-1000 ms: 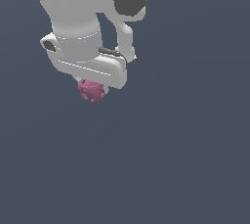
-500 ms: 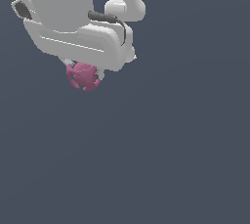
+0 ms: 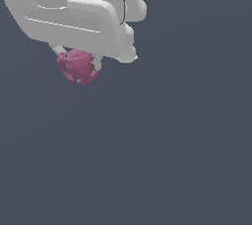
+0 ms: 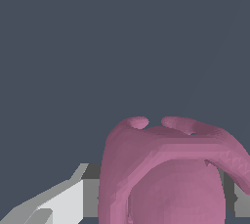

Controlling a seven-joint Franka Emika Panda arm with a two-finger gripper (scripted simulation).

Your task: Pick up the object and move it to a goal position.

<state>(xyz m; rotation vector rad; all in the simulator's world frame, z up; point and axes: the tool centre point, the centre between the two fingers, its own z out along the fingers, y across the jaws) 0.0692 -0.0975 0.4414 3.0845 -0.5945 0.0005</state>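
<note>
In wrist view, fingers (image 4: 68, 203) flank the object (image 4: 171, 179).

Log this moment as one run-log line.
phase: carry | gripper: shut on lumpy magenta-pink ridged object | object: held under white gripper | goal marker: none visible

A plain, dark slate-blue background (image 3: 187, 145) fills both views, flat and even in tone, with a faint diagonal line visible on it at the top right of the wrist view
</note>
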